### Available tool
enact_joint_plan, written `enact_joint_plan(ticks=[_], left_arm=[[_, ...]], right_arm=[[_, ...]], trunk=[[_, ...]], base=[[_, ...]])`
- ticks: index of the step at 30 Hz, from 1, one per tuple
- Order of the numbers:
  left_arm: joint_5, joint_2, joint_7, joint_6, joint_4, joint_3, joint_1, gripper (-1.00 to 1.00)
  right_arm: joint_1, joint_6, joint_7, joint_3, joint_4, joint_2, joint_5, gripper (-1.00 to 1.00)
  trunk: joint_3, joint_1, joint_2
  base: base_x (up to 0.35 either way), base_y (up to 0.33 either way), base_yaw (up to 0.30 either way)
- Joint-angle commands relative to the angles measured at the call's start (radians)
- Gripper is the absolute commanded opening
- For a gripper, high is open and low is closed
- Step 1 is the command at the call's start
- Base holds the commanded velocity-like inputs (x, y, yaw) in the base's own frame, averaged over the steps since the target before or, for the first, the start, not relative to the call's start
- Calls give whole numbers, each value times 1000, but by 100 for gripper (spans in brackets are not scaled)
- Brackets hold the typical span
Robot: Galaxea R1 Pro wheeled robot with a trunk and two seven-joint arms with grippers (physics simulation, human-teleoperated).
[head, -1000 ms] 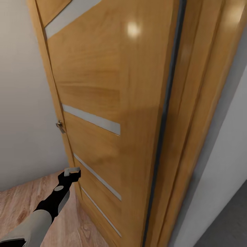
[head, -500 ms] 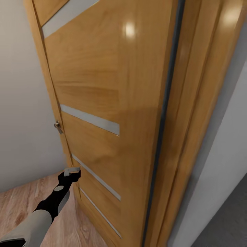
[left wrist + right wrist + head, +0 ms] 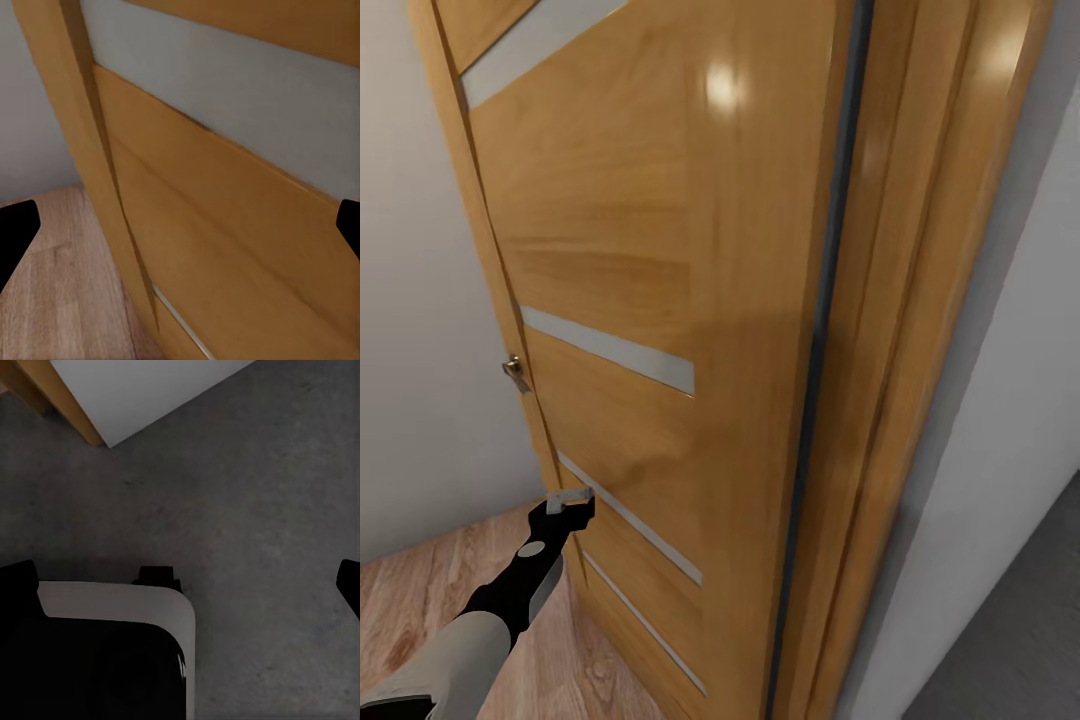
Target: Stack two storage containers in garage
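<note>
Left gripper, at the lower left of the head view, sits on the end of our black-and-grey left arm, right at the lower edge of the wooden door. In the left wrist view its two dark fingertips sit far apart at opposite borders with nothing between them, so we read it as spread and empty. In the right wrist view the right gripper's fingertips are likewise wide apart, holding nothing, above dark grey concrete floor and part of our own white-and-black body.

Beyond the left gripper, light wood-plank flooring runs to a cream wall. The door carries pale inlaid strips and a small metal handle at centre left; its frame stands to the right, with a white wall and a grey floor corner at lower right.

No storage container appears in these frames, so we cannot state their location or contents. We judge such shallow plastic bins to be light, stiff and smooth-walled. Grip the rim or a short end wall, keep the bin level, and expect slip on plain plastic.
</note>
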Motion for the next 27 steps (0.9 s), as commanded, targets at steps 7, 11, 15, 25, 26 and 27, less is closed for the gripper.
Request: enact_joint_plan(ticks=[7,11,15,25,26,27], left_arm=[[1,-1,-2,-3,0,-2,-1,100],[1,-1,-2,-3,0,-2,-1,100],[1,-1,-2,-3,0,-2,-1,100],[0,-1,-2,-3,0,-2,-1,100],[1,-1,-2,-3,0,-2,-1,100],[0,-1,-2,-3,0,-2,-1,100]], right_arm=[[-1,-3,0,1,1,0,0,100],[-1,-3,0,1,1,0,0,100],[-1,-3,0,1,1,0,0,100],[-1,-3,0,1,1,0,0,100],[-1,-3,0,1,1,0,0,100],[-1,-3,0,1,1,0,0,100]], trunk=[[-1,0,-1],[0,0,-1],[0,0,-1],[1,0,-1],[1,0,-1],[1,0,-1]], base=[[0,0,-21],[0,0,-169],[0,0,-181],[0,0,-37],[0,0,-9],[0,0,-7]])
